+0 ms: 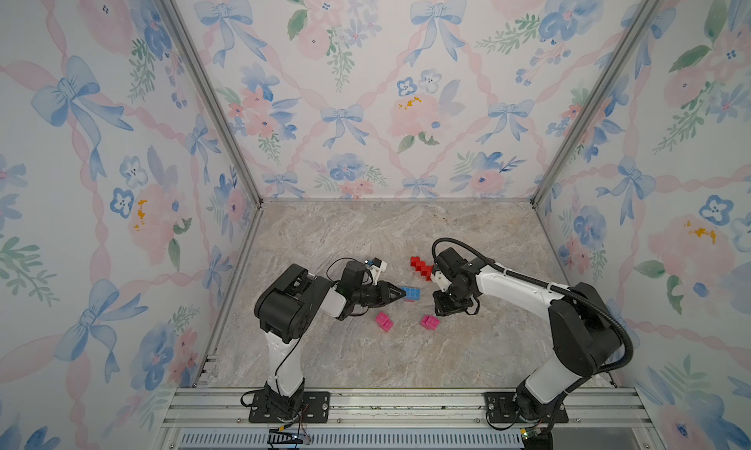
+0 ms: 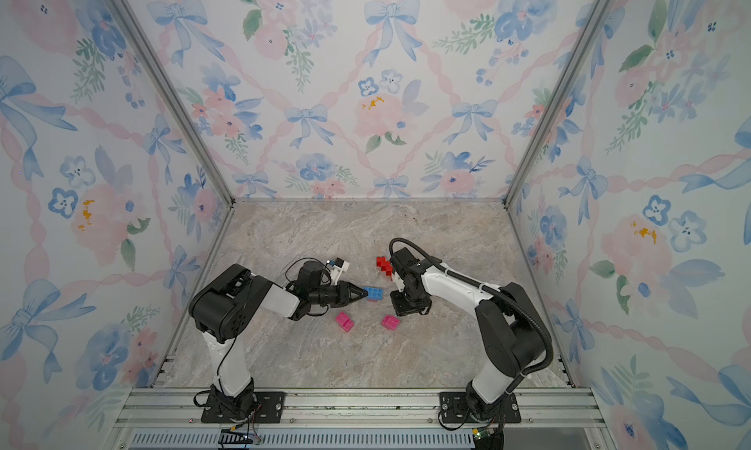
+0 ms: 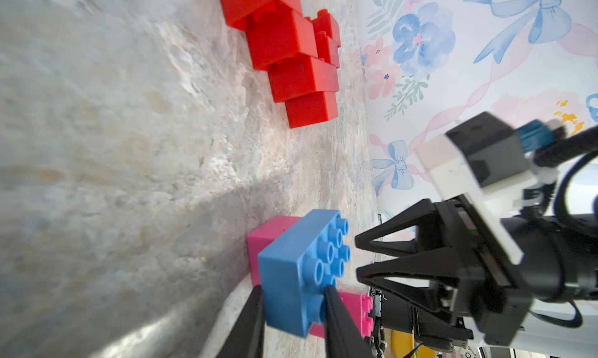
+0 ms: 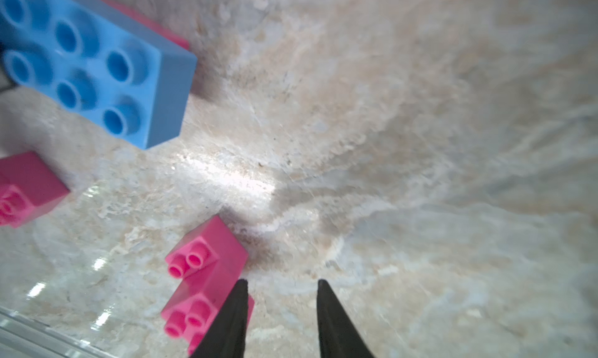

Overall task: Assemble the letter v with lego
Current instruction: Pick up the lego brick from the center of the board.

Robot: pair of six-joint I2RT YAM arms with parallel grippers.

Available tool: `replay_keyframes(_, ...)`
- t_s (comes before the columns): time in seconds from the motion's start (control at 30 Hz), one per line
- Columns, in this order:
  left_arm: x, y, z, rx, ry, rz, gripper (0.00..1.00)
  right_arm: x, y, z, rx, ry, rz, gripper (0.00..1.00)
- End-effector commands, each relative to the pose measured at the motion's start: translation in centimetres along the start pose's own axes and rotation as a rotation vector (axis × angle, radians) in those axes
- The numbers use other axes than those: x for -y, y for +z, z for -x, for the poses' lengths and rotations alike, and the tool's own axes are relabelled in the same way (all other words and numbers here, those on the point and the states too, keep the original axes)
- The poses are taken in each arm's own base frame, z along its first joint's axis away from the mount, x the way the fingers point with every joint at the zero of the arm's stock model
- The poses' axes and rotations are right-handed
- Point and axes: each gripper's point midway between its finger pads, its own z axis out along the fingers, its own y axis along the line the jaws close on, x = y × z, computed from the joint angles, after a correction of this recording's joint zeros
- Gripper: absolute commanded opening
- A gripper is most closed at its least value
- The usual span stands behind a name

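The blue lego brick (image 1: 413, 293) (image 3: 291, 272) is longer than the others and rests on a pink brick (image 3: 270, 238). My left gripper (image 3: 293, 288) (image 1: 401, 292) is closing on one end of the blue brick. A red stepped stack (image 1: 421, 266) (image 3: 291, 58) lies behind it. Two pink pairs lie nearer the front: one (image 1: 384, 321) on the left, the other (image 1: 430, 322) (image 4: 207, 275) on the right. My right gripper (image 4: 282, 282) points down beside the right pink pair. It is open, with bare floor between its fingers.
The marble floor (image 1: 365, 358) is boxed in by flowered walls on three sides. A metal rail (image 1: 398, 403) at the front carries both arm bases. In the left wrist view the right gripper (image 3: 357, 256) hangs close to the blue brick's studded face.
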Motion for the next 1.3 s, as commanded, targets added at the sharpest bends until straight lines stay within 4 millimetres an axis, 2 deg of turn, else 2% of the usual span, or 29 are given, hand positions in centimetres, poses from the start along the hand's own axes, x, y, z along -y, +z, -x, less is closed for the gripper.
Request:
replay_keyframes(0.0,-1.2,0.3,-0.5,-0.014,-0.024,0.029,0.29,0.3,-1.7,-0.4,0.052,-0.121,-0.025,0.54)
replay_keyframes(0.17,-1.1,0.3,-0.4,-0.013,-0.024,0.028,0.28,-2.4,-1.4,-0.3,0.102,-0.277,0.026,0.63)
replay_keyframes(0.23,-1.2,0.4,-0.4,-0.012,-0.024,0.03,0.28,-3.4,-0.6,-0.7,0.079,-0.338,0.026,0.66)
replay_keyframes(0.37,-1.3,0.5,-0.5,-0.015,-0.026,0.031,0.27,-4.1,1.2,-1.5,0.037,-0.363,0.031,0.66)
replay_keyframes(0.53,-1.3,0.5,-0.5,-0.017,-0.027,0.03,0.26,-5.0,2.7,-2.0,-0.006,-0.378,0.031,0.61)
replay_keyframes(0.7,-1.2,0.5,-0.5,-0.015,-0.025,0.03,0.26,-4.7,3.5,-1.9,-0.027,-0.367,0.007,0.52)
replay_keyframes(0.77,-1.3,0.5,-0.5,-0.015,-0.025,0.03,0.26,-4.7,3.5,-1.8,-0.023,-0.361,0.003,0.47)
replay_keyframes(1.03,-1.3,0.4,-0.6,-0.017,-0.026,0.03,0.24,-4.3,3.4,-1.7,-0.011,-0.359,-0.021,0.41)
replay_keyframes(1.1,-1.3,0.4,-0.6,-0.016,-0.027,0.032,0.24,-4.2,3.2,-1.5,-0.005,-0.361,-0.03,0.37)
replay_keyframes(1.23,-1.3,0.4,-0.6,-0.016,-0.029,0.033,0.24,-3.9,2.4,-0.9,0.013,-0.374,-0.05,0.35)
replay_keyframes(1.27,-1.3,0.4,-0.6,-0.015,-0.031,0.033,0.23,-3.9,1.4,-0.5,0.037,-0.384,-0.051,0.34)
